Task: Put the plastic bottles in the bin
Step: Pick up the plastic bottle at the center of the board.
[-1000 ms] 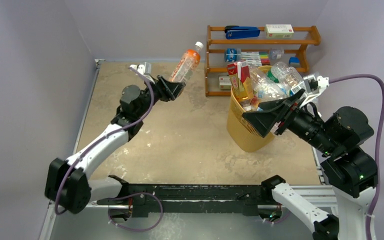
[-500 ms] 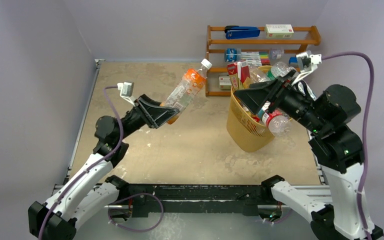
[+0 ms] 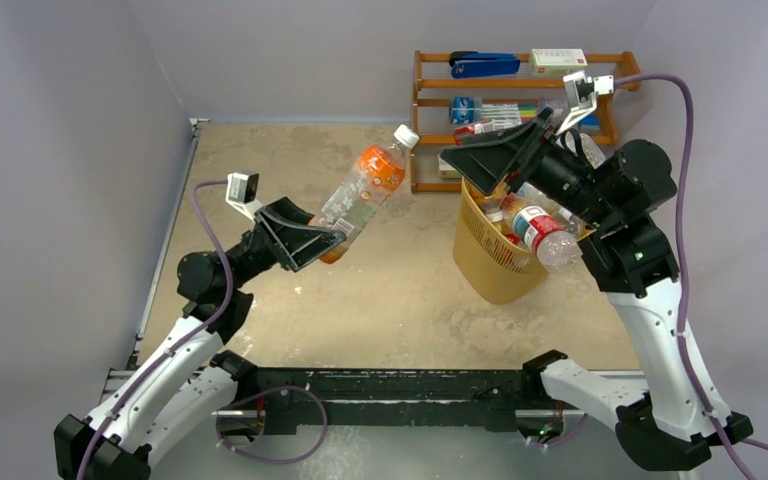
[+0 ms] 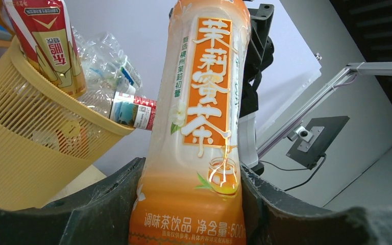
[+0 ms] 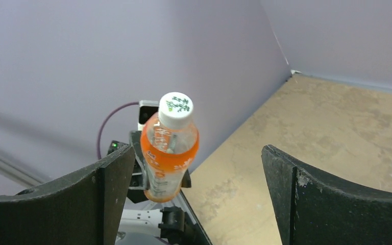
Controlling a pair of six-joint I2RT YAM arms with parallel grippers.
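My left gripper [image 3: 312,243] is shut on the lower end of an orange-labelled bottle [image 3: 365,188], which is held in the air tilted up to the right, its white cap toward the bin. In the left wrist view this bottle [image 4: 199,127] fills the space between the fingers [image 4: 117,199]. The yellow latticed bin [image 3: 488,268] stands to the right, piled full of bottles [image 4: 107,56]. One red-labelled bottle [image 3: 538,232] lies across its near right rim. My right gripper [image 3: 480,160] hangs open above the bin's left rim, facing the orange bottle [image 5: 169,148], and holds nothing.
A brown wooden shelf rack [image 3: 520,100] stands behind the bin with a blue stapler [image 3: 485,65] and a white box [image 3: 557,62] on top. The purple wall [image 3: 60,150] closes the left side. A black rail [image 3: 380,385] runs along the near edge.
The left arm has drawn back, carrying the orange bottle nearer. The right gripper moved from above the bin's front to above its left rim; a red-labelled bottle now lies on the rim.
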